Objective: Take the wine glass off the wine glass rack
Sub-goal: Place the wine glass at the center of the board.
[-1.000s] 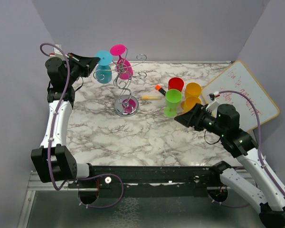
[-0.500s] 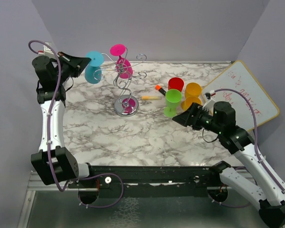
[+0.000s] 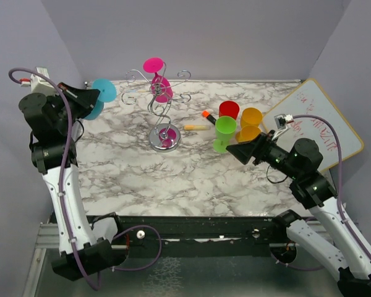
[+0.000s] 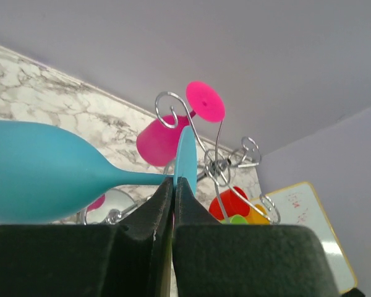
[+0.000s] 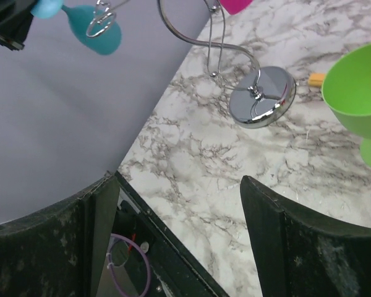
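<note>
The teal wine glass [image 3: 98, 99] hangs in the air left of the wine glass rack [image 3: 162, 106] and apart from it. My left gripper [image 3: 86, 98] is shut on the rim of its flat foot. In the left wrist view the fingertips [image 4: 174, 183] pinch the foot disc [image 4: 185, 156], and the bowl [image 4: 37, 179] points left. A pink wine glass [image 3: 161, 88] still hangs upside down on the rack's scroll arms. My right gripper [image 3: 238, 150] is open over the table's right side, holding nothing, with bare marble between its jaws [image 5: 179, 180].
The rack's mirror base [image 3: 165, 137] stands mid-table. A green cup [image 3: 224, 132], a red cup [image 3: 229, 110] and orange cups [image 3: 251, 117] cluster at the right, close to my right gripper. An orange marker [image 3: 207, 115], a yellow stick [image 3: 196, 127] and a whiteboard [image 3: 318, 124] lie nearby.
My left arm has drawn back to the left with the teal glass, carrying it clear of the rack's arms. The right gripper has tilted and opened a little wider.
</note>
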`<state>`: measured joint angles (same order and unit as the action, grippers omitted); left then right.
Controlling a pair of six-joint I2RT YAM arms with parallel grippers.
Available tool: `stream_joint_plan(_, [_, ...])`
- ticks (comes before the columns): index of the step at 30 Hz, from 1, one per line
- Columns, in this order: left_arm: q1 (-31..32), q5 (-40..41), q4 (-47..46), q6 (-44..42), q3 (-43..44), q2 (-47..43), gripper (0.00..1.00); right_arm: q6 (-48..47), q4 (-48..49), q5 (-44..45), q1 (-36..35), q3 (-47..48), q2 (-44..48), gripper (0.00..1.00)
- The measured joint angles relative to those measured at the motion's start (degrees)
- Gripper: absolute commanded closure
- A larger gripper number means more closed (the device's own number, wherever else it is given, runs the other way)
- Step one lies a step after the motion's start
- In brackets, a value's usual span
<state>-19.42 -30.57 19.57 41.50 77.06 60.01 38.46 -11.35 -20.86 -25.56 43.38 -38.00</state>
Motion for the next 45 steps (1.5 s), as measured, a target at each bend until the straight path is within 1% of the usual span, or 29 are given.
stream_joint_plan(4, [0.1, -1.9, 2.8, -1.7, -5.7, -6.7, 1.00, -2.5, 4.0, -1.4, 0.0, -0.5, 0.5, 0.13])
stream_joint_plan(8, [1.0, -4.5, 6.8, -3.0, -8.2, -9.9, 1.00, -4.4, 6.0, -2.2, 0.0, -0.5, 0.5, 0.13])
stream_joint_plan(14, [3.5, -10.2, 8.6, -2.8, -11.9, -14.7, 1.00, -3.9, 8.7, -1.6, 0.0, -2.0, 1.4, 0.13])
stream_joint_plan(16, [4.3, -12.1, 8.1, -2.5, -14.0, -16.7, 1.00, -3.2, 8.8, -0.7, 0.0, -2.6, 1.4, 0.13])
stream_joint_plan(21, [6.3, -17.8, 6.5, -1.9, -24.0, -23.4, 1.00, -1.7, 5.6, 4.3, 0.0, -0.8, -1.5, 0.12])
stream_joint_plan(26, [9.7, -24.5, 2.2, -1.6, -31.0, -24.5, 1.00, -0.2, 4.9, 5.1, 0.0, -0.4, -3.2, 0.11])
stream_joint_plan(29, [12.9, -27.1, -1.2, -1.4, -34.6, -24.8, 1.00, 1.4, 7.8, 3.1, 0.0, -1.6, -4.3, 0.10])
stream_joint_plan(32, [17.5, -27.3, -4.1, -0.9, -38.6, -25.7, 1.00, 2.9, 10.5, -0.5, 0.0, -2.1, -7.3, 0.11])
stream_joint_plan(36, [25.9, -26.2, -9.0, 1.4, -44.1, -26.8, 1.00, 3.7, 11.7, -6.7, 0.0, -1.9, -12.8, 0.10])
stream_joint_plan(39, [33.0, -21.7, -14.6, 3.8, -46.8, -27.3, 1.00, 2.1, 9.1, -9.7, 0.0, -0.2, -15.2, 0.11])
stream_joint_plan(42, [38.7, -17.0, -22.8, 7.4, -50.3, -26.9, 1.00, -0.2, 7.4, -12.4, 0.0, 1.8, -15.5, 0.11])
stream_joint_plan(45, [46.8, -12.0, -27.3, 7.8, -50.4, -22.6, 1.00, -0.5, 7.4, -15.0, 0.0, 2.0, -14.4, 0.14])
